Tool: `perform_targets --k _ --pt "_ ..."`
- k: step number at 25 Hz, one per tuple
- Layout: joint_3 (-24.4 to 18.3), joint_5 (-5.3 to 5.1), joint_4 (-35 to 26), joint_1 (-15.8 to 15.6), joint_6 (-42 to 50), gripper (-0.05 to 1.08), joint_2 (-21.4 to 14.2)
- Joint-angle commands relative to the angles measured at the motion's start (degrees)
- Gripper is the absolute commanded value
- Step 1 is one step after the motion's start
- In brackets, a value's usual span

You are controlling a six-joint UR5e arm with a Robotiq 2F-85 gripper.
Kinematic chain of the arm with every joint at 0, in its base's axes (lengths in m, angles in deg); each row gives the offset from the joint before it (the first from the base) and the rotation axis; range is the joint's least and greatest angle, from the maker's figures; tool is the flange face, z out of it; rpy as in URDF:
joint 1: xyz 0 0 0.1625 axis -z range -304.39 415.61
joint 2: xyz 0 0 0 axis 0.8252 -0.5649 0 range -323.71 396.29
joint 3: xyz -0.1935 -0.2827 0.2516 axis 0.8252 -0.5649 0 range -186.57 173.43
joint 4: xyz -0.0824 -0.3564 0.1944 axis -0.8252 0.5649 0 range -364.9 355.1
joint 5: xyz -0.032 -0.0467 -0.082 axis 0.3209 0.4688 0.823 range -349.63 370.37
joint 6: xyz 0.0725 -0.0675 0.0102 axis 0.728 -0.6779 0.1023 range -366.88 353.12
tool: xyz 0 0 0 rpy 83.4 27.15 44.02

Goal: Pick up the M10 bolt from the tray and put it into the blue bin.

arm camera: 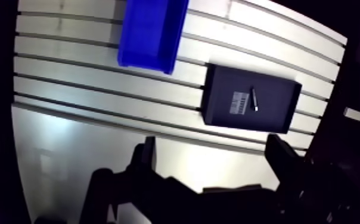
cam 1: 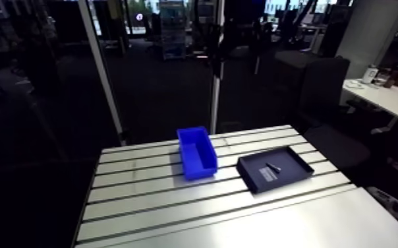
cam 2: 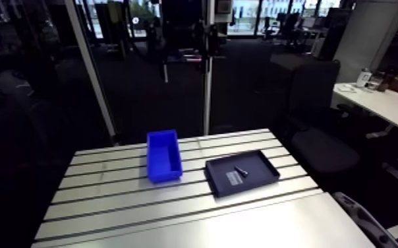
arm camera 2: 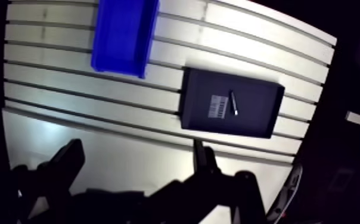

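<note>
Claw hangs high above the table. Its fingers are spread wide with nothing gripped; only bare table shows between them. The M10 bolt lies flat on the floor of the black tray, just beside a pale label and well ahead of the claw. The blue bin sits near the tray, not touching it.

Handling, as a judgement: a steel bolt, stiff, dense for its bulk, smooth and round. Expect it to roll on the tray floor if you nudge it. Take it across the shank near the middle, with the fingers square to its long axis, and come down level so both sides meet it together. The bolt lies away from the tray walls, so you should have room to close.

Hard to make out:
- Which end carries the head, and the thread.
- Whether the label is stuck down.
- The claw fingers, which read only as dark shapes.
- The bin's far end, which is cut off in the wrist view.
</note>
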Motion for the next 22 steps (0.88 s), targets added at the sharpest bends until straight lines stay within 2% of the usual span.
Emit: perform_targets --k 1,3,6,8,17,22 --pt "5.72 1.94 8.01 4.61 -17.05 0.01 1.91" --pt "6.78 2.64 9.06 4.61 -18.28 0.01 2.79" --pt "8.18 4.31 11.61 4.61 -19.60 0.01 4.46" --pt "8.80 4.84 12.67 4.61 -19.78 0.01 5.16" --pt "13.28 4.49 16.18 8.39 -20.04 0.01 5.86" --pt "17.77 3.61 19.61 11.73 -22.06 0.01 5.60"
